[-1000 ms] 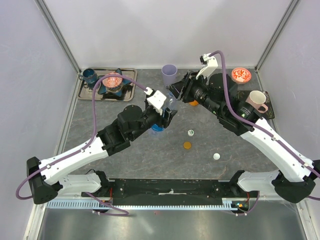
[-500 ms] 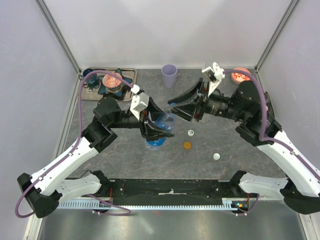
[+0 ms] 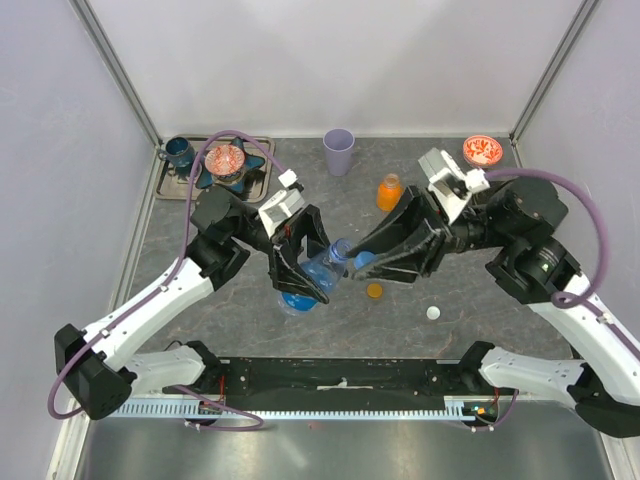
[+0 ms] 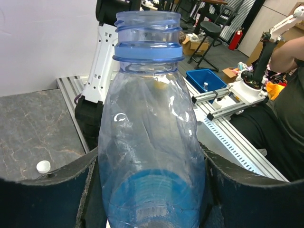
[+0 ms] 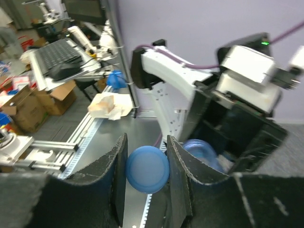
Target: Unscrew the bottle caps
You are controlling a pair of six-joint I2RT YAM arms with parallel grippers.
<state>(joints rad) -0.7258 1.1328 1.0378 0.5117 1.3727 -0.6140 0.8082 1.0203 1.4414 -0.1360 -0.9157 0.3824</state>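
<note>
The left gripper [image 3: 305,272] is clamping one blue bottle [image 4: 152,156] (neck bare); the right gripper [image 5: 146,147] is pinching one blue cap [image 5: 147,169]. Two more are lying loose: orange cap [image 3: 374,291], white cap [image 3: 433,313].

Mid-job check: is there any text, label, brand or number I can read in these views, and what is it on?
No readable text in any view.
blue bottle: bare tinted plastic, no print showing.
blue cap: plain face.
orange bottle: too small to read.
</note>
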